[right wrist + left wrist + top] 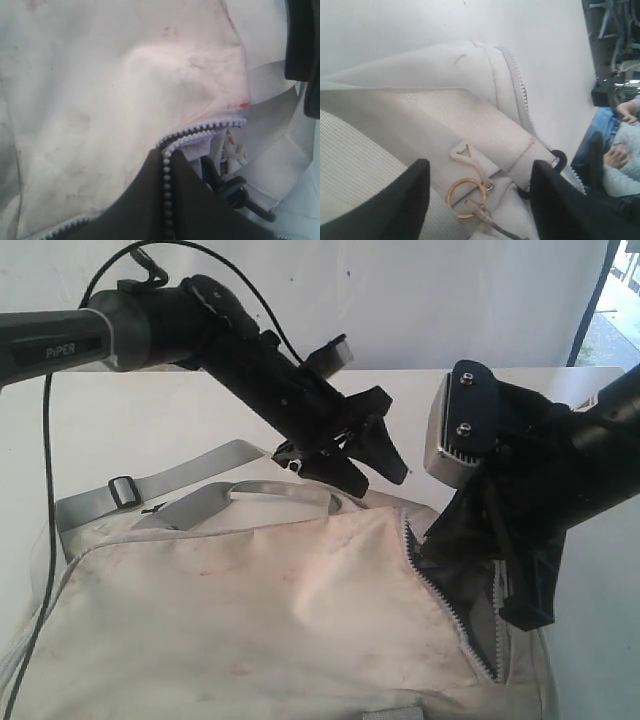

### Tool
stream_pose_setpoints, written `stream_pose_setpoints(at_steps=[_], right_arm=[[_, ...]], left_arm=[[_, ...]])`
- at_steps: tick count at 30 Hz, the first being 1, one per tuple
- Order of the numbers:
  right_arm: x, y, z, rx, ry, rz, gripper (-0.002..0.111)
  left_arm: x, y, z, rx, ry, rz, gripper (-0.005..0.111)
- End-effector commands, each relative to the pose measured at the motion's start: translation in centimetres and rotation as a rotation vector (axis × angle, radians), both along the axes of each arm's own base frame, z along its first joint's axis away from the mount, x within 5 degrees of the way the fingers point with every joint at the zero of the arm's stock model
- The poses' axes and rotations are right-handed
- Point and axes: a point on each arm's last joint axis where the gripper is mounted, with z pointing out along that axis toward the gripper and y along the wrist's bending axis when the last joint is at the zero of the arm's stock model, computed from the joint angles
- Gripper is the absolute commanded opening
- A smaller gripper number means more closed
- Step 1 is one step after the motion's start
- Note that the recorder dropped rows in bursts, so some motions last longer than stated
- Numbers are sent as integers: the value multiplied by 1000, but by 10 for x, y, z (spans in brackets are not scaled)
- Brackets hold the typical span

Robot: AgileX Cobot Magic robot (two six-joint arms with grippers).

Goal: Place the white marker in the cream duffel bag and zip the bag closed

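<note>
The cream duffel bag [250, 620] fills the front of the table, its zipper parted at the right end so that dark lining [482, 632] shows. My right gripper [445, 540] is shut on the bag's zipper edge, and a row of teeth runs between its black fingers [140, 210]. My left gripper [378, 462] hovers open just above the bag's top by the grey handle [270, 495]. Between its spread fingers [405, 200] lie a cream zipper pull [470, 156] and a gold ring [465, 197]. The white marker is out of view.
A grey shoulder strap [160, 480] with a buckle trails off the bag's back left over the white table [130, 410]. A black clip [235, 192] hangs by the webbing near the zipper end. A seated person [615, 150] is beyond the table's edge.
</note>
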Motion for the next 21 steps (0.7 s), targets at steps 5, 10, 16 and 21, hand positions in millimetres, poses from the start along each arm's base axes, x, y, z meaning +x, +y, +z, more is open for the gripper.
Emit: stream_pose_setpoints(at_steps=[5, 10, 16, 21], right_arm=[[-4, 0, 2, 3, 9, 17, 0], [-3, -1, 1, -7, 2, 18, 0], [2, 0, -5, -17, 6, 9, 0], [3, 0, -6, -18, 8, 8, 0]], left_arm=[[-23, -26, 5, 79, -72, -101, 62], [-27, -29, 6, 98, -75, -107, 46], [-38, -22, 2, 125, -23, -97, 62], [-46, -30, 1, 117, -12, -115, 49]])
